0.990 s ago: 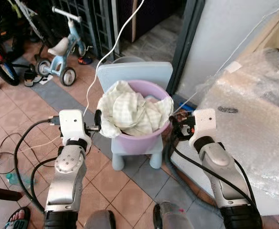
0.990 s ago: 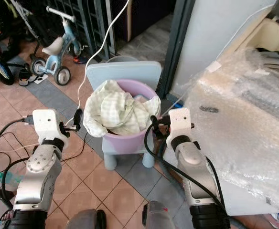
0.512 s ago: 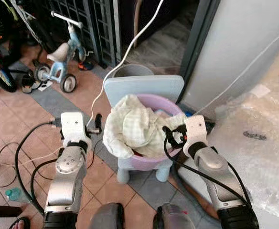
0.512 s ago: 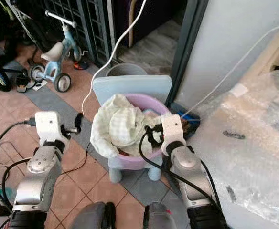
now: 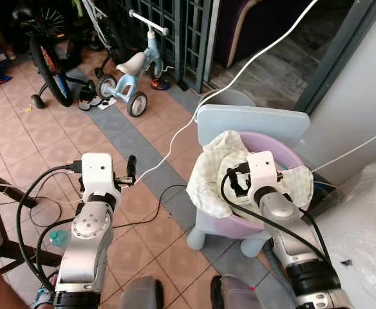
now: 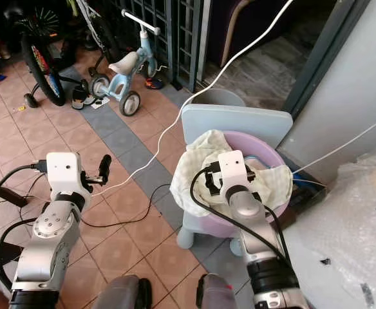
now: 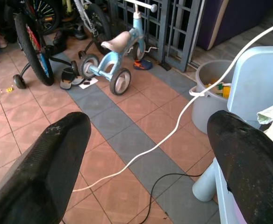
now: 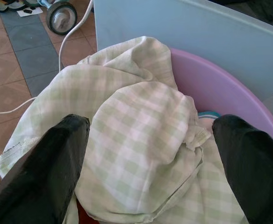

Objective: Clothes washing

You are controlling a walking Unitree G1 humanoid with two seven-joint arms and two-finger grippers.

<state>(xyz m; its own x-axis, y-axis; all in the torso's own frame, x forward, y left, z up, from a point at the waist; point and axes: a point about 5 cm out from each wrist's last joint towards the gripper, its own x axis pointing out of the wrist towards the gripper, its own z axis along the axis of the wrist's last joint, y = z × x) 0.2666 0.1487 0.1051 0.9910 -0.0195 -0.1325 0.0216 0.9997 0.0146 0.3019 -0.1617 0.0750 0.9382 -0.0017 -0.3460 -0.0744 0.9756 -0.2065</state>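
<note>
The right gripper point(image 8: 150, 135) hangs just above the laundry, its two black fingers point(image 8: 47, 163) spread wide with nothing between them. Under them lies a pale green checked cloth point(image 8: 136, 140), bunched up and spilling over the rim of a lilac plastic basin point(image 5: 255, 222). A bit of turquoise fabric point(image 8: 206, 114) peeks out beside the cloth near the basin wall.

In the head views the right gripper point(image 5: 234, 183) sits over the middle of the basin, wrist block above the cloth. The basin rests on the seat of a small light-blue plastic chair point(image 5: 252, 122), whose backrest rises at 12 o'clock from the basin.

The left gripper point(image 7: 150, 154) hovers over the floor at 9 o'clock from the chair, well apart from it; its fingers point(image 7: 47, 163) are also spread wide and empty. In the left eye view it is at the end of the raised silver arm point(image 5: 131, 168).

A white cable point(image 5: 239, 71) runs from 1 o'clock down across the tiled floor point(image 5: 27, 148), passing the chair's back. A grey bucket point(image 7: 209, 93) stands behind the chair. At 11 o'clock stand a light-blue balance bike point(image 5: 133, 71) and a larger bicycle point(image 5: 46, 64). At 3 o'clock lies a surface covered in bubble wrap point(image 6: 355, 225).
</note>
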